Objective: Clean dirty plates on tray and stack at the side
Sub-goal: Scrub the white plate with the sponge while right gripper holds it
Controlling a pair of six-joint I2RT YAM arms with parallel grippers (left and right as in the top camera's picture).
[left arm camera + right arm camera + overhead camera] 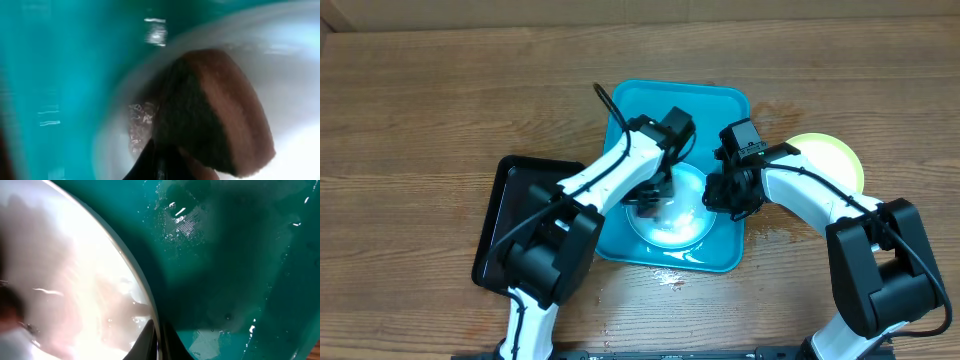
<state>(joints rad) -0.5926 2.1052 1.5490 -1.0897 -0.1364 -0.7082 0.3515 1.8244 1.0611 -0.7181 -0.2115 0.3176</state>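
A pale blue-white plate [672, 222] lies in the turquoise tray [650, 100]. My left gripper [650, 195] is shut on a brown sponge [215, 110] and presses it on the plate [295, 65]. My right gripper [720, 195] is shut on the plate's right rim [150, 305]; its fingers [157, 342] pinch the edge over the wet tray floor [235, 255]. A pale yellow-green plate [832, 160] lies on the table right of the tray.
A black rectangular tray [520, 215] lies left of the turquoise tray. Water spots [670, 278] mark the wooden table [420, 110] in front of and right of the tray.
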